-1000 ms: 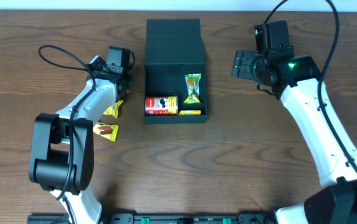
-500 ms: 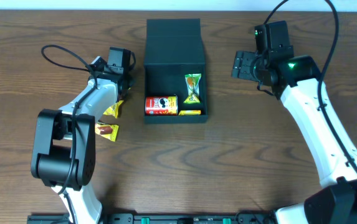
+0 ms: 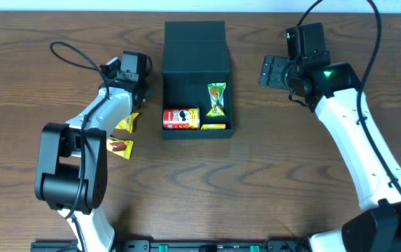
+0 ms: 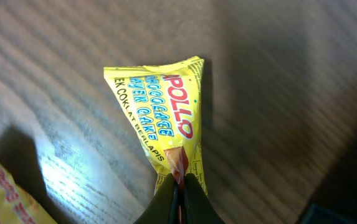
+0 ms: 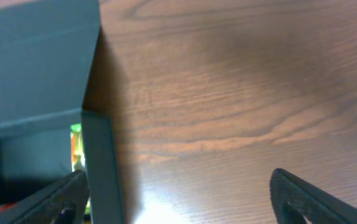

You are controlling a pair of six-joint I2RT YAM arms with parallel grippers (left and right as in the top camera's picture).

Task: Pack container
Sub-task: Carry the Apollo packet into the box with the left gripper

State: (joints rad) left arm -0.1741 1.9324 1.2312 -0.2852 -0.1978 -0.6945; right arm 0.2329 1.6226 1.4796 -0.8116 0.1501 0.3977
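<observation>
The container [image 3: 169, 89] is a dark square box at mid-table with its flap lid [image 3: 194, 43] folded back. Inside lie a red can [image 3: 180, 118], a green packet [image 3: 216, 99] and a small yellow one [image 3: 213, 127]. Left of the box, my left gripper [image 3: 133, 110] is shut on the crimped end of a yellow Apollo cake packet [image 4: 162, 127], which rests on the wood. A second yellow packet [image 3: 119, 147] lies nearer the front. My right gripper [image 5: 181, 199] stands open over bare wood to the right of the box, with the box wall [image 5: 100, 168] just inside its left finger.
The second yellow packet's corner [image 4: 4, 193] shows at the lower left of the left wrist view. A black cable [image 3: 71, 56] loops behind the left arm. The table's back edge runs along the top of the overhead view.
My left gripper has closed on the yellow packet's end. The right jaws have spread a little wider. Neither arm has shifted much.
</observation>
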